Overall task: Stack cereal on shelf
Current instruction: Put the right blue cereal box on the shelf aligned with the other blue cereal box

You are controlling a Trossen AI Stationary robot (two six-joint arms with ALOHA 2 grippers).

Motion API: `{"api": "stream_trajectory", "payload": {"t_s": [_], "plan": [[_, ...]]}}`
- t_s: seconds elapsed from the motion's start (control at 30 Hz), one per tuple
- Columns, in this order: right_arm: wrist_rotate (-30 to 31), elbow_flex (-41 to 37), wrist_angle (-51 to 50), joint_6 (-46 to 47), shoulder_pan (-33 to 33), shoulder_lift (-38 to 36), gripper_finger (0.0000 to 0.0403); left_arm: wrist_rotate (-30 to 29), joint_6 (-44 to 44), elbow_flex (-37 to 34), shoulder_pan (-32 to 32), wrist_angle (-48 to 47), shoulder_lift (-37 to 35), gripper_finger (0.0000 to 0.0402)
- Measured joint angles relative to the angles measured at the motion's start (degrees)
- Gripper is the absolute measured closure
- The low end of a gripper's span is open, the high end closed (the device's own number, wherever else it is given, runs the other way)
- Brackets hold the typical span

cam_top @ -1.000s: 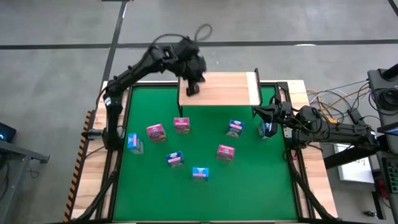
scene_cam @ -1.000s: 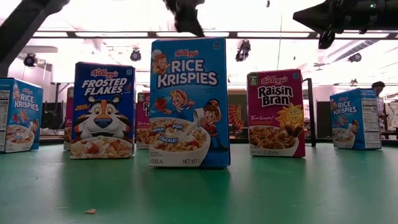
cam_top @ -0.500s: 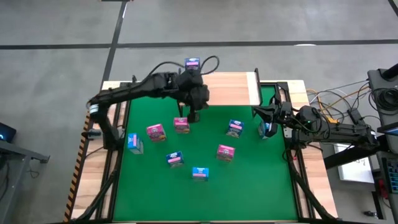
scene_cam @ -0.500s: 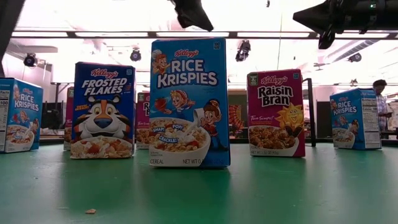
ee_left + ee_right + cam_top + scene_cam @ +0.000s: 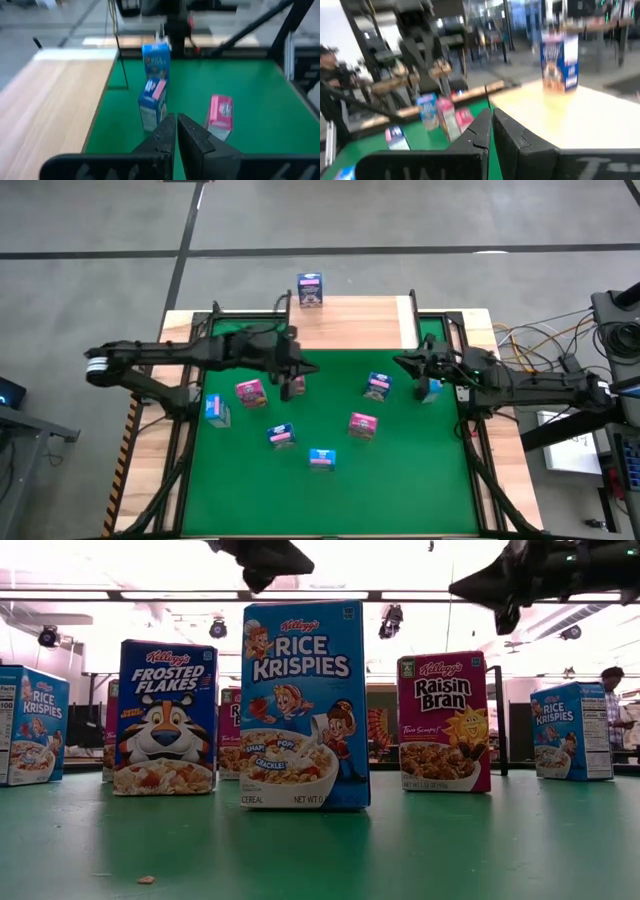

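One dark blue cereal box [image 5: 310, 290] stands at the far edge of the light-wood shelf [image 5: 360, 325]; the right wrist view also shows this box [image 5: 560, 57]. Several more boxes stand on the green table: pink ones [image 5: 250, 392] [image 5: 362, 425], blue ones [image 5: 378, 385] [image 5: 283, 436] and light blue ones [image 5: 321, 459] [image 5: 213, 408]. My left gripper [image 5: 297, 370] is shut and empty, hovering above a pink box [image 5: 292, 385] just in front of the shelf. My right gripper [image 5: 403, 363] is shut and empty, in the air near the shelf's right near corner, beside a blue box [image 5: 430, 388].
The shelf stands on thin black legs [image 5: 290, 358] at the table's far side. In the low view both grippers [image 5: 262, 560] [image 5: 500, 595] hang well above the box tops. Black frame rails run along the table's left and right edges. A person [image 5: 612, 715] stands in the room behind.
My left gripper drew back from over the shelf toward the near side and down over the table, its arm swinging toward the left edge. The dark blue box it uncovered stays standing at the shelf's far edge. My right gripper shifted slightly toward the table's left.
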Motion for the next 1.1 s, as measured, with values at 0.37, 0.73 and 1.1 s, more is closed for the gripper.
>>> {"api": "stream_trajectory", "payload": {"t_s": [0.37,0.73,1.1], "plan": [[-0.02,21.06,-39.77,1.15,0.06,11.41,0.0394,-0.04,-2.59,-19.44,-0.09,18.98,-14.39,0.0401],[0.33,33.86,-57.60,-4.21,0.12,20.69,0.0392,-0.06,-2.60,-24.97,-0.09,24.42,-20.07,0.0401],[-2.15,35.16,-60.50,-7.27,1.13,26.43,0.0259,-0.06,-2.40,-25.22,-0.09,24.19,-19.76,0.0401]]}}
